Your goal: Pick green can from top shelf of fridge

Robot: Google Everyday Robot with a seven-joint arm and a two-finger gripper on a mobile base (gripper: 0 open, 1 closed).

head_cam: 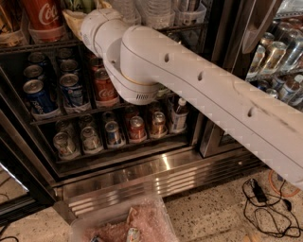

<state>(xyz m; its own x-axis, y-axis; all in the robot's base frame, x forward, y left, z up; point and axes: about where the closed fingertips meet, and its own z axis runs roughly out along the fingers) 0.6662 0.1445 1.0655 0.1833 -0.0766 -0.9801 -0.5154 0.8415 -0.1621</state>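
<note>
My white arm [189, 85] reaches from the right up to the top shelf [23, 47] of the fridge [142, 176]. My gripper [75, 16] is at the frame's top edge, where only a tan part of it shows past the wrist. A patch of green [81, 4], which seems to be the green can, shows just above that tan part. The rest of the can is cut off by the frame edge. A big red Coca-Cola can [45, 16] stands just left of the gripper on the same shelf.
Clear plastic bottles [156, 12] stand on the top shelf to the right of the wrist. Lower racks hold blue Pepsi cans [40, 97], red cans [105, 87] and several small cans. A second cooler of cans [277, 56] is at right. A plastic bin [123, 222] and cables [265, 203] lie on the floor.
</note>
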